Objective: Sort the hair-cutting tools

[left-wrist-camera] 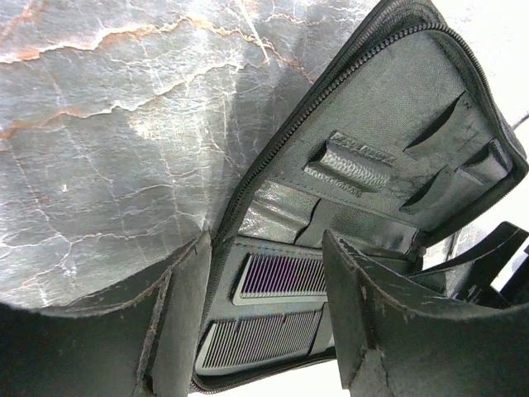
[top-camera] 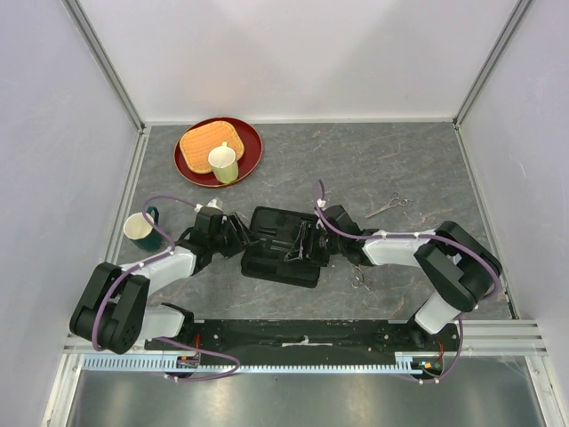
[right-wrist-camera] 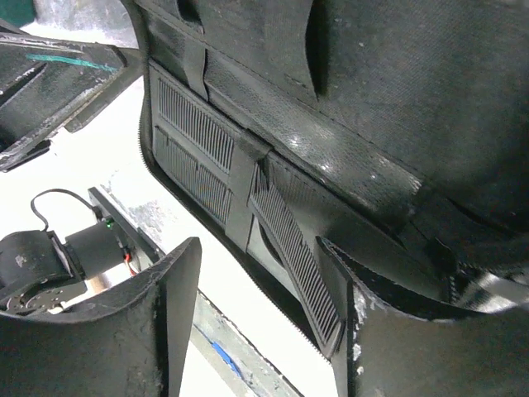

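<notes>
Combs (left-wrist-camera: 279,275) — inside open case (left-wrist-camera: 388,124)

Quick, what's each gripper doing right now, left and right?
Left gripper: open, holding nothing.
Right gripper: open, holding nothing.

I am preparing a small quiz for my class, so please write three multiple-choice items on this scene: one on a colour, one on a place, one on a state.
1. The plate is: A blue; B red; C white.
2. The combs lie: A on the plate; B under the plate; C inside the case.
3. The case is: A open; B zipped shut; C standing on its edge.

Answers:
1 B, its rim shows red in the top view.
2 C, the left wrist view shows both tucked inside.
3 A, its lid is folded back and the inner pockets show.
</notes>
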`<state>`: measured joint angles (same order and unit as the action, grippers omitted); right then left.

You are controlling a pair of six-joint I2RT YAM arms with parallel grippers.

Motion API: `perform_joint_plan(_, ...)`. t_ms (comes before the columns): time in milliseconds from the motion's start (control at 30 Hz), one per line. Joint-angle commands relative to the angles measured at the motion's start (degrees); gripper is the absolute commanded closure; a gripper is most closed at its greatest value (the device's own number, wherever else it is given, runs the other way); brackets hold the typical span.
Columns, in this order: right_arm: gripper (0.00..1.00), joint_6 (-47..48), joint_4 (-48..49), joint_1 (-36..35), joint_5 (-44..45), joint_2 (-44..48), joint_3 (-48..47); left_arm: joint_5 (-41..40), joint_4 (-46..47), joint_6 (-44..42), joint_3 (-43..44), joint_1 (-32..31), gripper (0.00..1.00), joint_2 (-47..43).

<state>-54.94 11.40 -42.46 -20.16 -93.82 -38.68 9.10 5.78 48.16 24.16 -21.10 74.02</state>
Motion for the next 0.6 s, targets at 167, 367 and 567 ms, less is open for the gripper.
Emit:
perform_joint_plan(167,0.29,5.1,-19.48,0.27,9.69,4.43,0.97,-1.9,-7.89,1.94,-0.7,-0.78,0.36,-0.45)
perform_joint_plan(367,0.28,7.12,-27.29,0.36,15.31,11.62,0.01,-2.6,-8.94,1.76,-0.17,-0.78,0.36,-1.77)
perform_joint_plan(567,0.29,11.34,-31.6,0.71,19.81,18.23,-3.5,-1.54,-13.6,-0.78,4.48,-0.78,0.36,-4.49)
